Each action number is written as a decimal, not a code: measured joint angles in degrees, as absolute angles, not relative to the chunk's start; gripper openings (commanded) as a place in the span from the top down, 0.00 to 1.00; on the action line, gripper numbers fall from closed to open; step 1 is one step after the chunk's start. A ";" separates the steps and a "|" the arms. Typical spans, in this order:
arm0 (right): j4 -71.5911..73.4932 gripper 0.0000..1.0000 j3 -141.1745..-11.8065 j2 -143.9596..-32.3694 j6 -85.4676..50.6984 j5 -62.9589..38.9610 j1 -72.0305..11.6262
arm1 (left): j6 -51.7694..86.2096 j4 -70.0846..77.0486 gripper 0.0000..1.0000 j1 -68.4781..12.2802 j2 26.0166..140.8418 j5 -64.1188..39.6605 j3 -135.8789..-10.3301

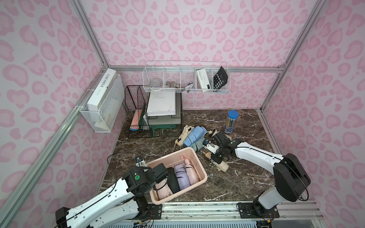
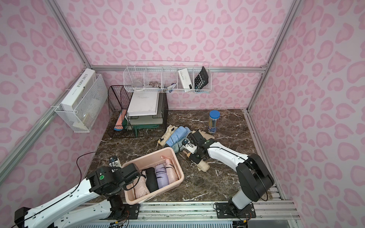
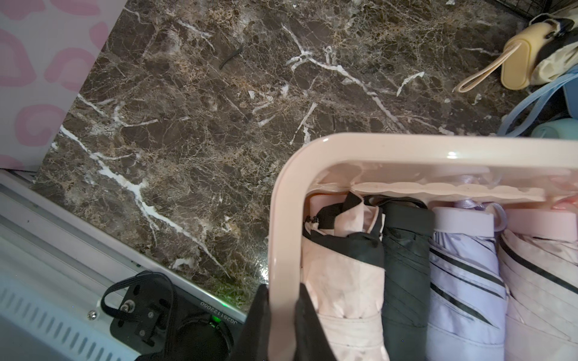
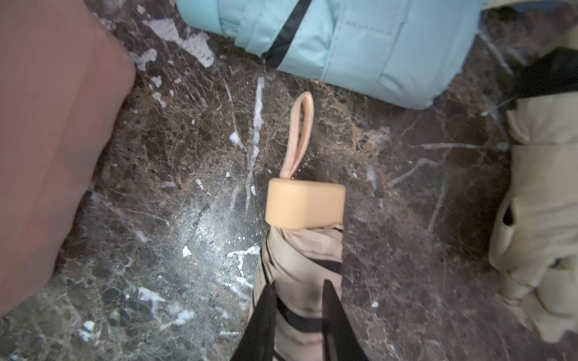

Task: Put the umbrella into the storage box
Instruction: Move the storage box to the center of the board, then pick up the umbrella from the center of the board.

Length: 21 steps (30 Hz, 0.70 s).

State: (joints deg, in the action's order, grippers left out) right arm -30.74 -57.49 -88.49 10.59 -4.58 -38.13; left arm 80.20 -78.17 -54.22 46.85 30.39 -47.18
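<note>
The storage box (image 1: 201, 168), a pale pink tub, sits near the front of the marble table in both top views and holds several folded umbrellas side by side: pink, black, lavender and pink. My left gripper (image 3: 283, 322) is shut on the box's left rim, one finger inside and one outside. Just right of the box is a beige umbrella (image 1: 222, 165) with black stripes and a tan handle (image 4: 305, 204). My right gripper (image 4: 300, 300) is part open over its folded canopy, behind the handle. The right wrist view shows the box as a pink blur (image 4: 47, 125).
A loose pile of cream, blue and teal umbrellas (image 1: 190, 136) lies just behind the box. Another cream one (image 4: 544, 203) lies beside my right arm. A blue-lidded pencil tube (image 1: 231, 121) stands at the back right, and a black wire rack (image 1: 136, 110) at the back left. White wire baskets (image 1: 185, 79) hang on the walls.
</note>
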 measured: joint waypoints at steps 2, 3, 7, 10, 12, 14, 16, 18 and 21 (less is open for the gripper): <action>-30.63 0.79 -56.93 -85.95 8.80 -4.51 -38.02 | 79.59 -77.14 0.99 -54.22 46.85 30.26 -47.18; -30.57 0.72 -56.42 -84.51 7.79 -4.56 -37.87 | 79.44 -76.53 0.99 -54.22 46.87 30.20 -47.18; -30.57 0.43 -54.52 -82.13 5.34 -5.48 -37.65 | 79.09 -75.16 0.99 -54.22 47.33 29.98 -47.13; -30.96 0.33 -53.60 -83.33 3.36 -5.98 -37.60 | 78.91 -74.87 0.99 -54.22 47.33 30.00 -47.13; -30.96 0.29 -53.32 -84.93 2.46 -6.22 -38.00 | 78.89 -74.85 0.99 -54.22 47.33 30.00 -47.13; -31.33 0.27 -52.90 -86.26 1.45 -6.17 -39.05 | 78.72 -74.83 0.99 -54.22 47.18 30.00 -47.13; -31.81 0.25 -52.86 -87.31 0.86 -5.34 -39.90 | 78.70 -74.65 0.99 -54.22 46.89 30.00 -47.13; -31.83 0.24 -52.90 -88.20 0.23 -4.71 -40.64 | 78.22 -74.50 0.99 -54.22 46.65 30.02 -47.13; -32.14 0.24 -53.34 -89.78 -0.21 -2.37 -40.75 | 78.06 -74.37 0.99 -54.22 46.52 30.06 -47.13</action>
